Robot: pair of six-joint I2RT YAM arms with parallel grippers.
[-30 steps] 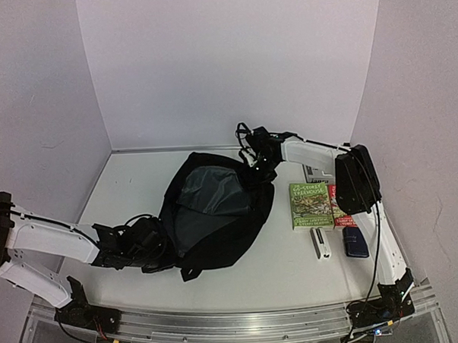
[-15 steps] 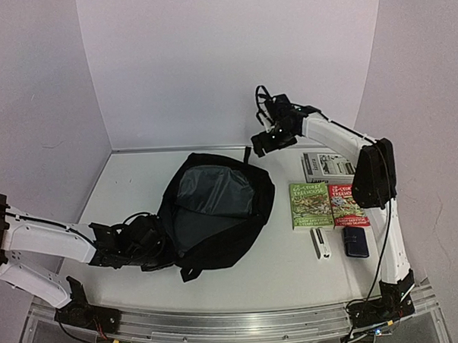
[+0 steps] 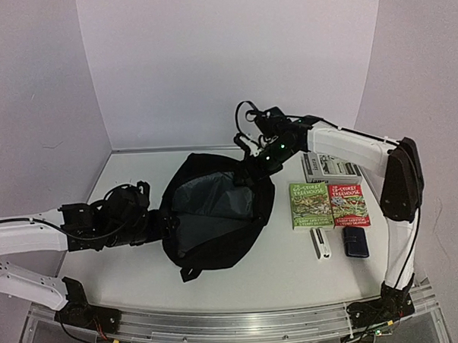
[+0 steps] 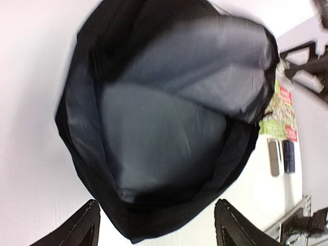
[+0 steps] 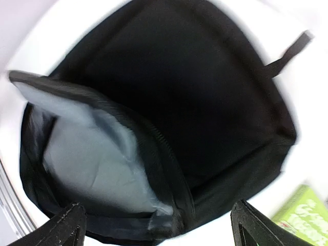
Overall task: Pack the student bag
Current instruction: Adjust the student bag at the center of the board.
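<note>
Black student bag (image 3: 216,218) with grey lining; green book (image 3: 309,204), red book (image 3: 348,205).

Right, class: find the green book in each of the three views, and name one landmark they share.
Top external: green book right of centre, beside the student bag.
Left wrist: at the right edge, past the bag's rim.
Right wrist: bottom right corner, cut off.
Shared landmark: the student bag's grey lining.

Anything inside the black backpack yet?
The large black fabric backpack lies open, and only bare grey lining shows; nothing packed is visible inside. The space under its folded black top flap is covered, so I cannot see what is there.
</note>
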